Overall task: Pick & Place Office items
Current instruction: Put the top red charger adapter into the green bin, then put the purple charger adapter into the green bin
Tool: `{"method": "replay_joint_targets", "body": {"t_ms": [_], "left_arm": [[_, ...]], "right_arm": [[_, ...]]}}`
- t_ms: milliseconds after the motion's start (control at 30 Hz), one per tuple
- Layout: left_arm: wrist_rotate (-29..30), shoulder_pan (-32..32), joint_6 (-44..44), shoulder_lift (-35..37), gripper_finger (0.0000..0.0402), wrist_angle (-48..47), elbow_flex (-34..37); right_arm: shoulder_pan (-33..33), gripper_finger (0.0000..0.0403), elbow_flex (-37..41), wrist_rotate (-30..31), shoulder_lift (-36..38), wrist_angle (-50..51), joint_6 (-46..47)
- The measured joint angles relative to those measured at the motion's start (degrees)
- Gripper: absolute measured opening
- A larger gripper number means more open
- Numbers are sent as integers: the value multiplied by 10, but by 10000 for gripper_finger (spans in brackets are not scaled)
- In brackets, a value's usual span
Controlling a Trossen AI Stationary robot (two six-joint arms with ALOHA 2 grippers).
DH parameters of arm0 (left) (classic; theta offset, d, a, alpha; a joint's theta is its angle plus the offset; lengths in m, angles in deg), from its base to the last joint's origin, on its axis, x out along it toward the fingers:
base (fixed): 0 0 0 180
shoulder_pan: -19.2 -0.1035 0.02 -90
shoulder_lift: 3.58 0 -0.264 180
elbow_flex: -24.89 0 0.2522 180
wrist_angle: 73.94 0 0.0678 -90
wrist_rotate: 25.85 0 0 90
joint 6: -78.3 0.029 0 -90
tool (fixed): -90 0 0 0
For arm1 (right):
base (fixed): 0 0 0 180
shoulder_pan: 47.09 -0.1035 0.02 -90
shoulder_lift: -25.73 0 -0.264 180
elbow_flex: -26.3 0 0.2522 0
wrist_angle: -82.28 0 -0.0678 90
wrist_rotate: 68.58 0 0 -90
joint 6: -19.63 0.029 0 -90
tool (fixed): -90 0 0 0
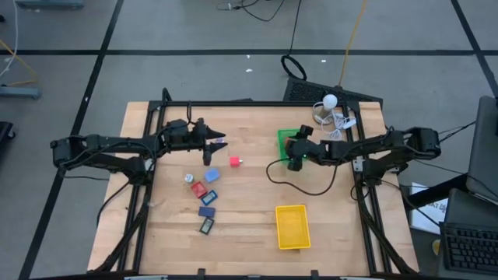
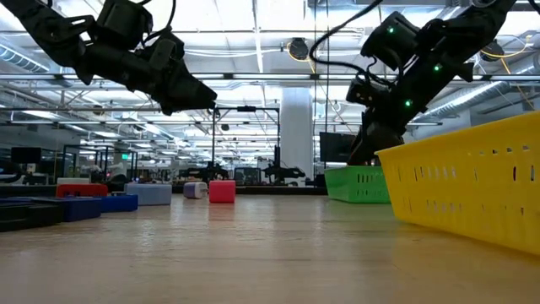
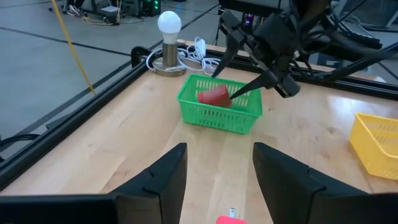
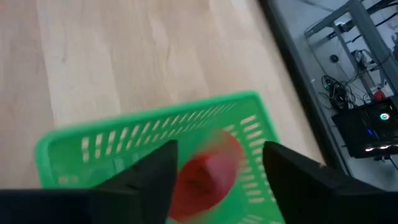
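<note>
Right gripper (image 3: 249,78): fingers wide apart, right over your green plastic basket (image 3: 245,115).
Done: one red round piece (image 3: 213,96) is in it.
Left gripper (image 1: 219,141): fingers apart, holding nothing.
Left to do: red cube (image 1: 234,162) and blue pieces (image 1: 208,195) wait on the left.

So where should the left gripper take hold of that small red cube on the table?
Come straight down on the small red cube and close the jaws across two opposite flat sides; it sits alone on the wooden table, clear of other pieces, below the left gripper.
</note>
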Motion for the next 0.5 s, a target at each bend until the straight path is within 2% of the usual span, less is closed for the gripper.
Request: {"method": "replay_joint_targets", "body": {"t_ms": [167, 300, 367, 500], "left_arm": [[0, 4, -2, 0, 203, 0, 0], [-1, 4, 0, 0, 210, -13, 0], [2, 4, 10, 0, 211, -19, 0], [73, 3, -22, 0, 207, -58, -2]], "right_arm": [[0, 281, 0, -2, 7, -7, 26], [0, 284, 0, -6, 39, -23, 69], [0, 279, 0, -31, 66, -28, 71], [0, 268, 0, -86, 119, -62, 46]]}}
